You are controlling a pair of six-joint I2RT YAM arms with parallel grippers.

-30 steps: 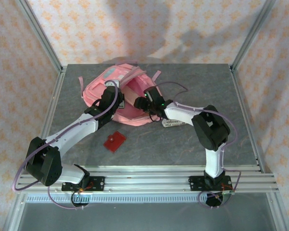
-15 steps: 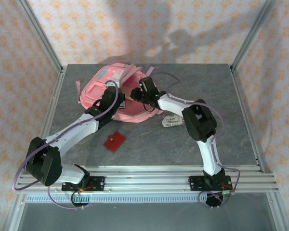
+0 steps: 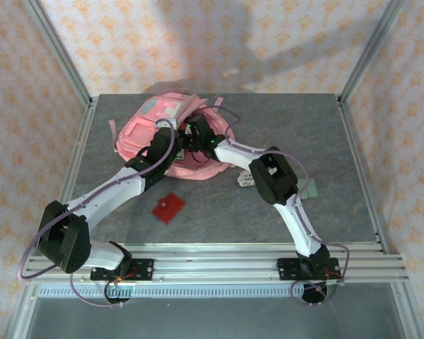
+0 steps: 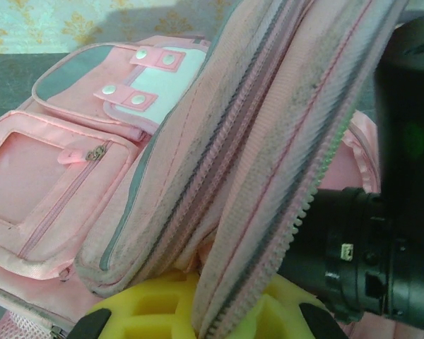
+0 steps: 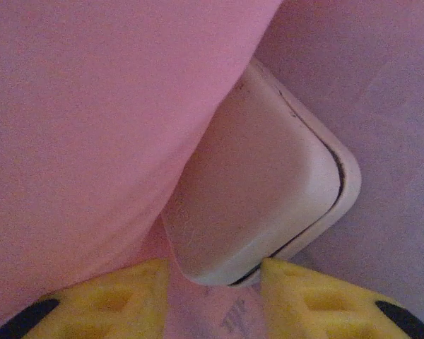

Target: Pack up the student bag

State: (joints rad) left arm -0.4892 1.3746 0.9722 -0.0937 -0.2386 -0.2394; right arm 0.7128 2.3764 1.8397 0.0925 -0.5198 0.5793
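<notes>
While the bag [image 3: 143, 131] lies open at the far left-centre of the table [image 3: 219, 219], the packing looks only partly done, as I judge it. The left gripper [image 4: 212, 314] is closed on the zip edge [image 4: 268, 176] and holds the mouth up. The right gripper [image 5: 215, 282] is deep inside the bag, and a white case [image 5: 254, 191] sits between its yellow fingers [image 5: 127, 296]; whether they grip it or let it go, I cannot tell. Outside the bag, a red card [image 3: 168, 207], a white packet [image 3: 246, 179] and a pale green flat thing [image 3: 312, 189] lie on the table, so probably they must go in too, and then the zip must be closed. The bag is soft woven pink fabric with grey trims, a toothed zip and press studs [image 4: 162, 59] on its front; it folds and sags easily. The case looks smooth and hard, with rounded corners and a dark seam. The table is grey and matt.
</notes>
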